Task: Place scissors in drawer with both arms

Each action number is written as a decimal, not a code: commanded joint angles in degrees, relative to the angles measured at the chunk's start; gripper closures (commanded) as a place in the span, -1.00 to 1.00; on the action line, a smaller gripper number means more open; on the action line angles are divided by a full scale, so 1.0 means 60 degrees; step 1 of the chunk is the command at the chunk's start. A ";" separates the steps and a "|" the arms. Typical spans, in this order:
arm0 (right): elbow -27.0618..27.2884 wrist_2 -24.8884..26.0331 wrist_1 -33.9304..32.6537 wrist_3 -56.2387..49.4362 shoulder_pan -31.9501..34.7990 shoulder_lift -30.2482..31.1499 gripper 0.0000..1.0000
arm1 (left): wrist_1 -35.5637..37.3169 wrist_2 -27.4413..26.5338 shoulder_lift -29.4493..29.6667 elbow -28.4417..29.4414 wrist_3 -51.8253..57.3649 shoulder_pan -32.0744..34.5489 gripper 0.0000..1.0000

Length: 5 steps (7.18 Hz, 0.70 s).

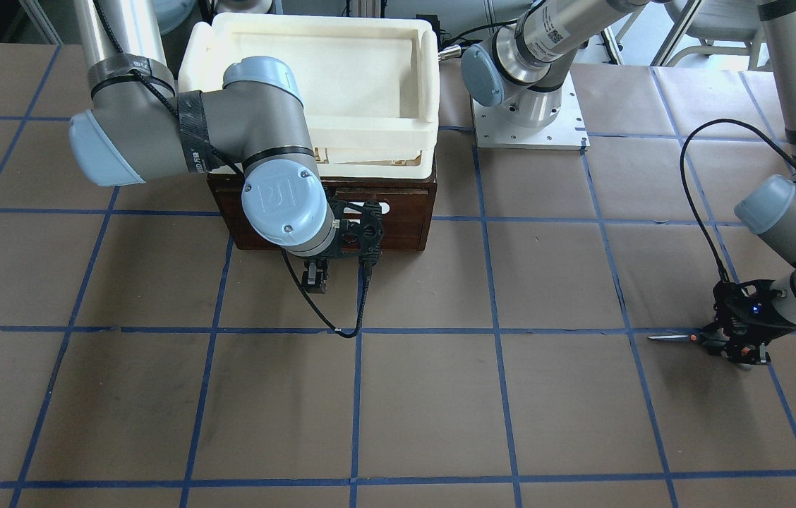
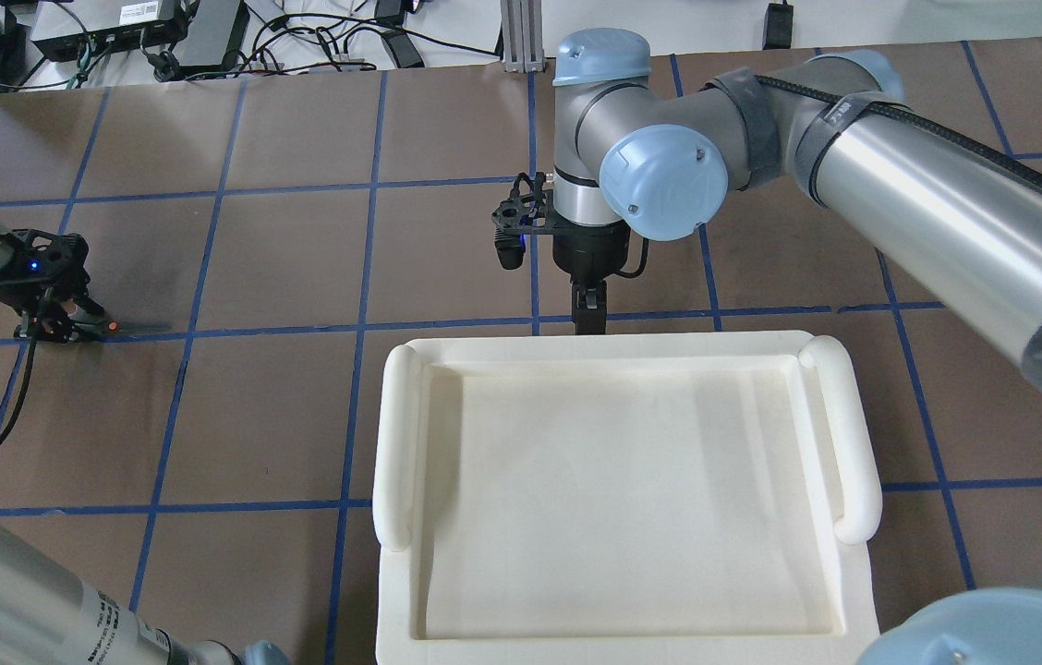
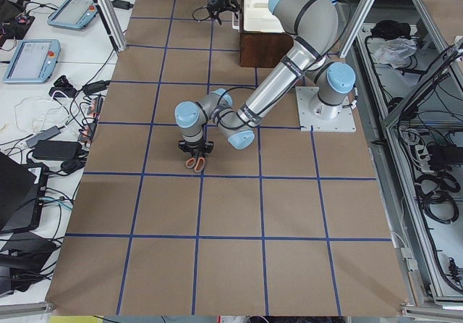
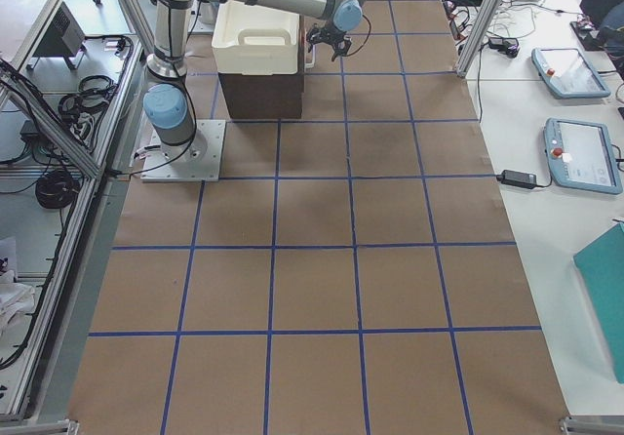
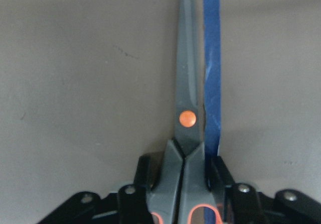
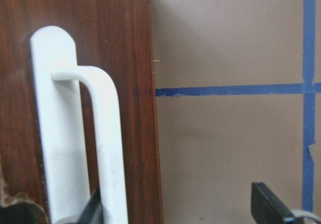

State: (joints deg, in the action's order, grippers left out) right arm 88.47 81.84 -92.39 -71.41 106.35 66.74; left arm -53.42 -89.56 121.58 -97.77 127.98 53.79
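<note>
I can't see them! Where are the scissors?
In the front-facing view, the scissors lie on the table's right side beside a blue tape line, handles inside the left gripper, far from the drawer.

Front view facing the drawer steeply down, overhead from behind it, side views distant at either end, right wrist view close up on it.

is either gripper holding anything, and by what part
Left gripper is still closing on the scissors at the handle necks, just behind the pivot; right gripper holds nothing.
</note>
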 commanded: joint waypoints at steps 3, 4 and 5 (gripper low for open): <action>0.0020 0.0888 -0.2936 0.0111 0.0132 0.0010 -1.00 | 0.0011 -0.0043 -0.0282 0.0094 0.0042 0.0044 0.89; 0.0020 0.1066 -0.3159 -0.0180 0.0176 0.0010 -1.00 | -0.0003 -0.0058 -0.0355 0.0109 0.0042 0.0044 0.97; -0.0038 0.1169 -0.3262 -0.0444 0.0162 0.0025 -1.00 | -0.0003 -0.0058 -0.0486 0.0109 0.0042 0.0058 1.00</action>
State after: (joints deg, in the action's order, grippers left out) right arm 88.52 87.69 -110.33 -72.20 107.24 66.82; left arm -53.41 -89.86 119.48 -97.16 128.22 54.07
